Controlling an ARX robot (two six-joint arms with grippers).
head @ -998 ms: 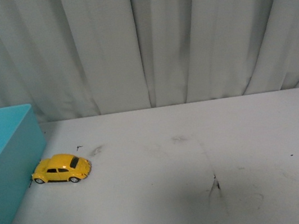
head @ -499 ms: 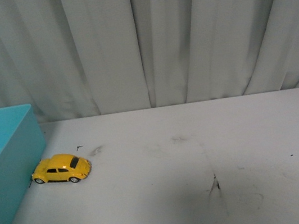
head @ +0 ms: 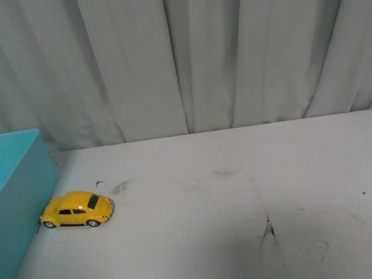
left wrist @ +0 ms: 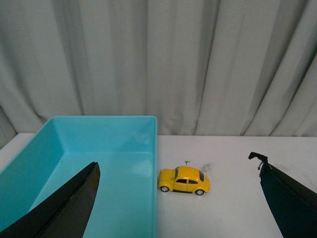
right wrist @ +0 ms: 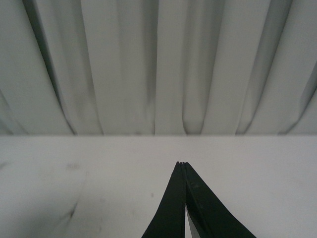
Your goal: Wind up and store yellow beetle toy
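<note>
Yellow beetle toy (head: 77,210) is sitting on its wheels on the white worktop (head: 251,193), outside the teal bin (head: 10,188); one end is pressing up to the bin's outer side wall, touching or just short of it, cannot tell which; in the left wrist view the yellow beetle toy (left wrist: 184,180) is showing side-on just beside the teal bin's (left wrist: 99,120) long wall, dark windows and silver-hubbed wheels showing; the bin is standing open-topped at the worktop's left edge, and inside it only bare teal floor and walls are showing, part of the floor being hidden by a gripper finger; left gripper (left wrist: 174,161) is hanging with its jaws spread wide, one dark finger (left wrist: 69,208) lying over the bin, the other over the worktop on the far side of the toy, gripping nothing; right gripper (right wrist: 182,166) is pointing at bare worktop, well apart from the toy, its two black fingers pressed together with nothing between them; pale pleated curtain (head: 172,50) is hanging behind the worktop; dark scuff marks (head: 269,229) are showing near the worktop's middle.
</note>
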